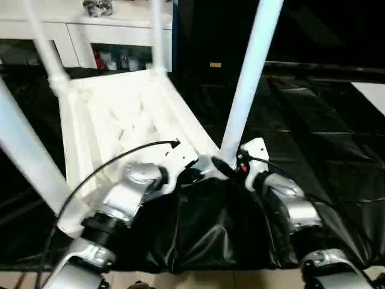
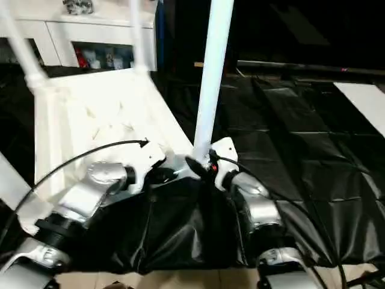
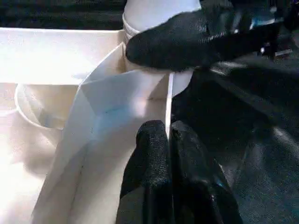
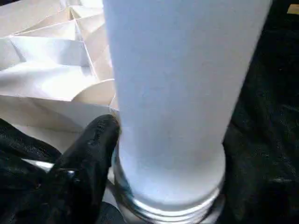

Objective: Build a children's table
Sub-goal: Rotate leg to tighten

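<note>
The children's table top (image 1: 120, 114) lies upside down on black sheeting, ribbed underside up. Three white legs (image 1: 24, 144) stand up from its other corners. A further leg (image 1: 249, 72) rises from the near right corner socket. My right gripper (image 1: 231, 165) sits against the base of this leg, whose threaded end (image 4: 168, 210) shows in the right wrist view. My left gripper (image 3: 169, 133) is shut on the thin near rim of the table top (image 3: 117, 93), just left of that corner.
A white cabinet (image 1: 78, 30) with glass doors stands behind the table. Black sheeting (image 1: 313, 120) covers the floor to the right, with a white panel (image 1: 373, 96) at its far right edge. A bunched black cloth (image 1: 204, 229) lies between my forearms.
</note>
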You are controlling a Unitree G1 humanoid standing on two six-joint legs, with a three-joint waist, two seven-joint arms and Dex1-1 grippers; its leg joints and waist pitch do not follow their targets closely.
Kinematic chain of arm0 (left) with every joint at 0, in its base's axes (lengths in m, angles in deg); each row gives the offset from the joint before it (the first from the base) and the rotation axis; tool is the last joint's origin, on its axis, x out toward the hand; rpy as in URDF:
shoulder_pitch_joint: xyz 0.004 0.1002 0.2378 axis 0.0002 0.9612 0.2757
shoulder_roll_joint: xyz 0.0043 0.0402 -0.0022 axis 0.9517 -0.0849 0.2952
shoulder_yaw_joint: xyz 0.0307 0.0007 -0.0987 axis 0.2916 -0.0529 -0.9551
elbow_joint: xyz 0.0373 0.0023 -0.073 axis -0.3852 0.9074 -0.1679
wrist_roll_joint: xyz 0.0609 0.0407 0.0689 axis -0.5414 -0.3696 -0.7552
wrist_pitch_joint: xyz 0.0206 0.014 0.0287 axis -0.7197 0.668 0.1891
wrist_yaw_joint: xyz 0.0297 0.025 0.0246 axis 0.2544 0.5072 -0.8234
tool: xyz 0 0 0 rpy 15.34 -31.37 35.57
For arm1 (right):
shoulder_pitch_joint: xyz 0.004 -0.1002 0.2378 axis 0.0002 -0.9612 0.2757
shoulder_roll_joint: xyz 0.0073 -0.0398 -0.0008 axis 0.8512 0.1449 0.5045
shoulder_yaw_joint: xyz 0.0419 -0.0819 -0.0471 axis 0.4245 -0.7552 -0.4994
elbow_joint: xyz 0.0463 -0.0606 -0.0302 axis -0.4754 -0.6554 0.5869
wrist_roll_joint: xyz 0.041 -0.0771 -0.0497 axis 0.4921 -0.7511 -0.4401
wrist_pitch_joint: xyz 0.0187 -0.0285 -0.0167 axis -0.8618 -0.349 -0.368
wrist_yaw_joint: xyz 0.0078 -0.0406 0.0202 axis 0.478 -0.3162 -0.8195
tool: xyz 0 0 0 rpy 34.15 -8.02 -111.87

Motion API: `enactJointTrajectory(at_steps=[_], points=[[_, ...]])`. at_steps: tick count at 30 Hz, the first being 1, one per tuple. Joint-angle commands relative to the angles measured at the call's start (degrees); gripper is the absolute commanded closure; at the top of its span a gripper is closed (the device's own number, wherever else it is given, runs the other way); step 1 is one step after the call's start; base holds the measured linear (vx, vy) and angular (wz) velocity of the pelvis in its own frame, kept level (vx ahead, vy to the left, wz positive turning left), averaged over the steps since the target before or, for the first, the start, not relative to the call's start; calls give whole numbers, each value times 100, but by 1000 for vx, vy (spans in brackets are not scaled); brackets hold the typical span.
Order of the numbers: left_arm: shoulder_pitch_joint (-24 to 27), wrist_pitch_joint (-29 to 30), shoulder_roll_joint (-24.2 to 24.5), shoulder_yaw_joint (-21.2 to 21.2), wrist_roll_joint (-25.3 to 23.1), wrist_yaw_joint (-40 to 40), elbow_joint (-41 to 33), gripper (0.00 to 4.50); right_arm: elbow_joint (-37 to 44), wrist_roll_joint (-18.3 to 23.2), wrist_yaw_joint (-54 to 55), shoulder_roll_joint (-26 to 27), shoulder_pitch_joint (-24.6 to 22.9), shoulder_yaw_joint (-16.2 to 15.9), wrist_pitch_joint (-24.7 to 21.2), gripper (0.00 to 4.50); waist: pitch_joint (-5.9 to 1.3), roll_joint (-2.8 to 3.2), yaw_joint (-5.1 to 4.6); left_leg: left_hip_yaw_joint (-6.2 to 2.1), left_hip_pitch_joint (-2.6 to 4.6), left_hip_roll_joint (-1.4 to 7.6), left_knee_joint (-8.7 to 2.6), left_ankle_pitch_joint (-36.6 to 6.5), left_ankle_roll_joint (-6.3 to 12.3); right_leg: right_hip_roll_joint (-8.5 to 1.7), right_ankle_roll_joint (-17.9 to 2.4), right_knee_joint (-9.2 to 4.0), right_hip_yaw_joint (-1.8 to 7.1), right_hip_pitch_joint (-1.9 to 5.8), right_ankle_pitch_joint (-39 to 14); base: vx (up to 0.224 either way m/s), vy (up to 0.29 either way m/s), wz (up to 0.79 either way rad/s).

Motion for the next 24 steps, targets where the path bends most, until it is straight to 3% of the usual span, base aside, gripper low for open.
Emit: enactJointTrajectory(at_steps=[1,5,10,14,18,22,24], points=[[-90,-127,-335,83,157,-192,-165,450,-28,-63,-528,490,-54,-594,37,83,-294,-40,15,-112,49,195,-393,-1162,129,-372,-1063,-500,320,155,-827,0,0,0],[33,-393,-61,214,242,366,-269,450,144,0,-1090,100,-86,-582,59,41,-291,-31,11,-116,47,202,-402,-1305,140,-373,-1022,-521,324,158,-993,0,0,0],[144,-600,278,282,464,1176,-386,450,298,147,-2027,-530,-90,-549,-23,5,-310,-34,33,-103,33,192,-369,-1088,257,-366,-1119,-480,322,176,-649,0,0,0],[164,-775,626,395,615,1964,-397,450,367,88,-2971,-1075,-129,-742,98,5,-302,-26,101,-86,50,209,-358,-1059,372,-359,-1206,-468,324,148,-546,0,0,0],[138,-767,872,448,735,2559,-375,450,461,151,-3748,-1399,-164,-840,60,5,-290,-26,156,-93,58,229,-383,-1241,259,-361,-1208,-469,319,153,-777,0,0,0],[82,-824,1005,473,783,2882,-300,450,458,265,-4153,-1538,-107,-865,-28,5,-295,-11,164,-88,63,227,-379,-1247,249,-360,-1274,-462,324,148,-665,0,0,0],[36,-869,1060,495,803,3014,-230,450,483,336,-4304,-1570,-87,-898,-79,33,-302,-17,167,-89,56,229,-375,-1176,259,-365,-1300,-448,322,156,-584,0,0,0]])
